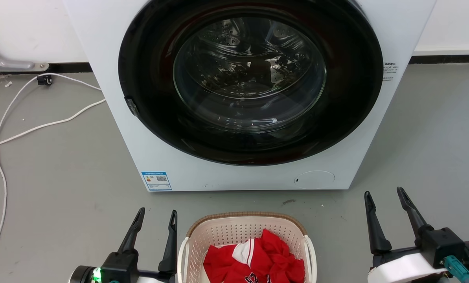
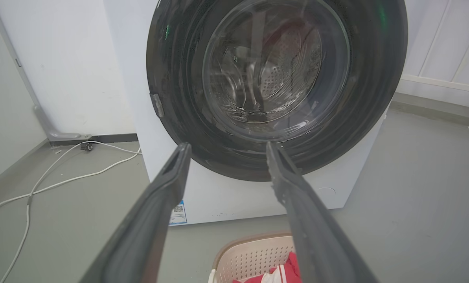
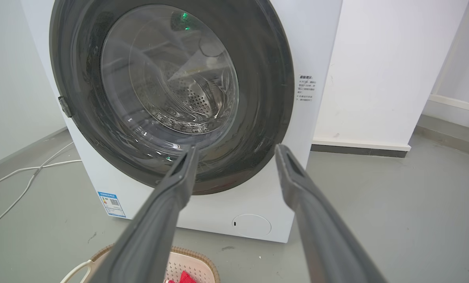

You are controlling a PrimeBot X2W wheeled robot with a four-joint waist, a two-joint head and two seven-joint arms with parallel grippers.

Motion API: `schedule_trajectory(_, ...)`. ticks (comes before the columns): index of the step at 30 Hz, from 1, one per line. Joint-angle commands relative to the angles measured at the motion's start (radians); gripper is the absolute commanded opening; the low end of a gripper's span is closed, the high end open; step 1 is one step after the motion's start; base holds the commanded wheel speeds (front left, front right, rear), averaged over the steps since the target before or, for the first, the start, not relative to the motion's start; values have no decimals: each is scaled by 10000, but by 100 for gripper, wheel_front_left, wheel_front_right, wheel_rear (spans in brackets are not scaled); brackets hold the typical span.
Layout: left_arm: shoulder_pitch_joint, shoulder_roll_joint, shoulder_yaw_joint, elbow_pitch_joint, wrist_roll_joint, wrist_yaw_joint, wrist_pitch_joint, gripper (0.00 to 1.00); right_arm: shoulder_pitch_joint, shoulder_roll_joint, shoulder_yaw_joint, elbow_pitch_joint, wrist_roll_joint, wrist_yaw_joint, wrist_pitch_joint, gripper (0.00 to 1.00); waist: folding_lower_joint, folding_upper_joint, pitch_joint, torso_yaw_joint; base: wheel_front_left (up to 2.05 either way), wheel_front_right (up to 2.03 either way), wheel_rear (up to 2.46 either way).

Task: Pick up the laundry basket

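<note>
Left gripper and right gripper both stand with fingers spread apart, gripping and touching nothing. Between them on the floor sits the basket, nearer the left gripper and holding red clothes. The washer stands beyond.

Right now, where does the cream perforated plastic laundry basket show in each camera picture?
Head view: cream laundry basket, bottom centre.
Left wrist view: basket, bottom edge, right of centre.
Right wrist view: basket, bottom edge, left of centre.
Shared landmark: blue label on the white washing machine.
</note>
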State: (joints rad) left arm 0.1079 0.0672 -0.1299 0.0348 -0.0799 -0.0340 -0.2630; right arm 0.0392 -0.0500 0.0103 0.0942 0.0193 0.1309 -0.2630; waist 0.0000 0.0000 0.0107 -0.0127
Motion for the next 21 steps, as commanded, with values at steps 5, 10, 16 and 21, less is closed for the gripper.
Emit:
schedule_trajectory(5,75,-60,70,55,199,-83,-28,100,65,-5,-19,-97,100,-3,-26,100,0,0,8,1,0,0,0)
schedule_trajectory(10,71,-103,127,108,242,-158,-28,100,78,-5,3,-117,142,-5,-26,100,0,0,23,11,0,0,0)
schedule_trajectory(16,99,-135,233,255,191,-191,-28,100,8,-5,69,-46,216,-3,-26,100,0,0,159,-23,0,0,0)
schedule_trajectory(21,-116,-147,311,757,103,-259,-26,100,-265,-5,152,336,49,-5,-24,100,0,0,629,-97,0,0,0)
